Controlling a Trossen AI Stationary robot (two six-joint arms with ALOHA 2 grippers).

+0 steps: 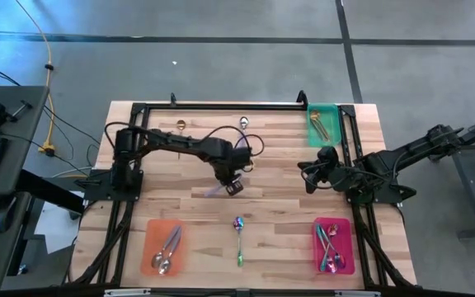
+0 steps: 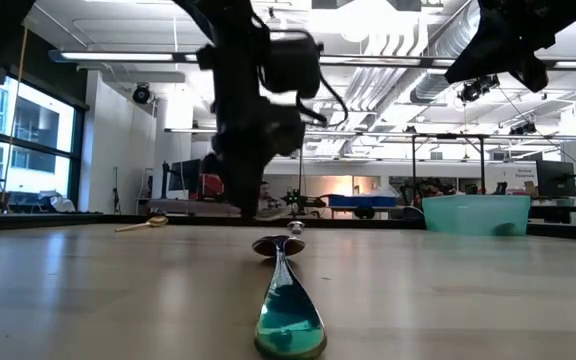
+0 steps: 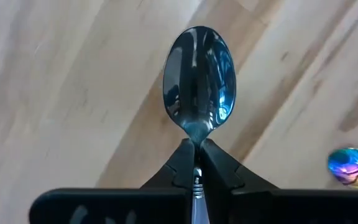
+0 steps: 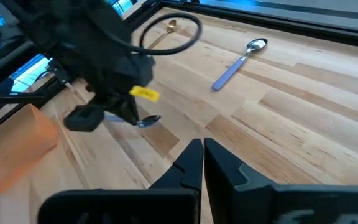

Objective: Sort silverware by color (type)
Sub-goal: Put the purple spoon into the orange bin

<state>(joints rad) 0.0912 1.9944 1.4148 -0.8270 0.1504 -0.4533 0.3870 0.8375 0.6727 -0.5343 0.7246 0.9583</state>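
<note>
Presently a silver spoon [image 3: 199, 78] is pinched by the left gripper [image 3: 196, 163] jaws and should be kept level toward the orange tray [image 1: 166, 247], while the right gripper [image 4: 202, 163] jaws are pressed together.

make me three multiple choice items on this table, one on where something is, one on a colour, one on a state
1. Where does the loose rainbow spoon lie?
A. between the orange tray and the pink tray
B. inside the green tray
C. on the floor

2. What colour is the tray that holds the gold spoons?
A. orange
B. green
C. pink

3. What is the left hand doing?
A. hanging open over the orange tray
B. shut on a silver spoon
C. resting inside the pink tray

Key: 1 A, the high view shows it on bare wood between the two near trays. 2 B, the gold spoons sit in the green tray at the far right corner. 3 B, the left wrist view shows the fingers pinching the spoon's neck just below the bowl.
</note>
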